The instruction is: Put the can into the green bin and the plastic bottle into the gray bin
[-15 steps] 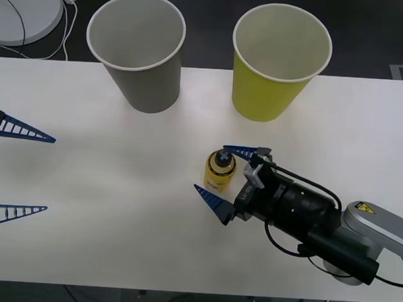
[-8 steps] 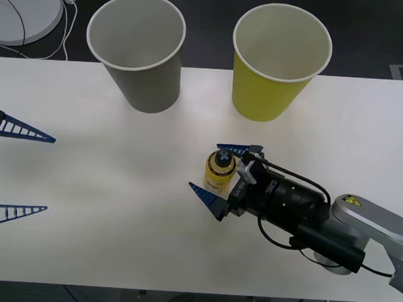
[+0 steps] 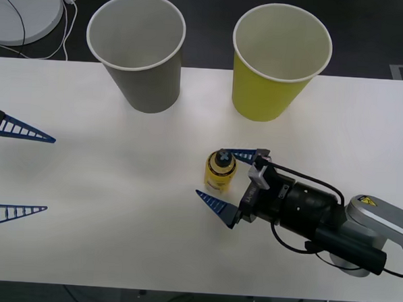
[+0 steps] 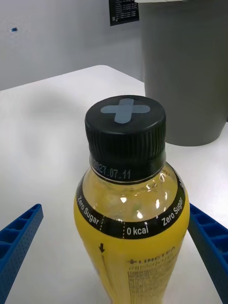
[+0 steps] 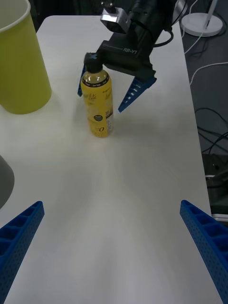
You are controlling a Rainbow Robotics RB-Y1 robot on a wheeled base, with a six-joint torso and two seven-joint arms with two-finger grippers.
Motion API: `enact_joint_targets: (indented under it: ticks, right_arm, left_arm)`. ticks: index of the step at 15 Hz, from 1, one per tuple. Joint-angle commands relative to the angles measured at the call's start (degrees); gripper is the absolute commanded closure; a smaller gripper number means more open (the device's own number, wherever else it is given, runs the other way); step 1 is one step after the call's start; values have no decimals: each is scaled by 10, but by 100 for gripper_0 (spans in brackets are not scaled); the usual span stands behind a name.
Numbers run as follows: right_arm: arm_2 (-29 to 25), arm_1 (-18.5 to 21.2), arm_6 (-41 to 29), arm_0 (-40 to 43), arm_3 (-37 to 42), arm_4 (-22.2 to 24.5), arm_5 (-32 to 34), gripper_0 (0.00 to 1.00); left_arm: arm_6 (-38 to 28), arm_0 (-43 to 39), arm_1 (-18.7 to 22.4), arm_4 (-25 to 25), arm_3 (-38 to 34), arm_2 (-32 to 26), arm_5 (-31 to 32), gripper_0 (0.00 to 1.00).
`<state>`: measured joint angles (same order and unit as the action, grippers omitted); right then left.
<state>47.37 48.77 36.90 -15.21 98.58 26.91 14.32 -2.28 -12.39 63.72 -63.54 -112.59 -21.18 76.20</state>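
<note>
Right gripper sits low over the white tabletop with its blue ribbed fingers spread wide, one on each side of the small yellow plastic bottle with a black screw cap, neither finger touching it. That bottle stands upright near the middle of the tabletop, nearer the robot than the large yellow-green tapered paper cup and well apart from the large gray tapered paper cup, which is its target. It looks full of yellow drink, so I judge it fairly heavy for its size and stiff enough to resist a firm squeeze, though the smooth label could slip and the narrow base could let it tip. The wrist view puts the fingers level with the shoulder; taking hold on the body just under the cap, or a little lower, seems safest. Left gripper waits open at the tabletop's left edge.
</note>
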Motion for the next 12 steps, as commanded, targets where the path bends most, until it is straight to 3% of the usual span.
enact_joint_targets:
  ticks: [1,6,7,8,9,12]
  right_arm:
    - [-2,3,1,1,1,-1,6,0]
    - [-6,2,2,1,2,-10,6,0]
    - [-7,2,2,1,2,-11,6,32]
    - [-8,2,2,1,2,-12,6,90]
    - [-8,2,2,1,2,-15,6,100]
    - [-10,2,3,1,5,-15,8,100]
  left_arm:
    - [0,0,0,0,0,0,0,0]
    - [0,0,0,0,0,0,0,0]
    - [0,0,0,0,0,0,0,0]
    - [0,0,0,0,0,0,0,0]
    - [0,0,0,0,0,0,0,0]
    - [0,0,0,0,0,0,0,0]
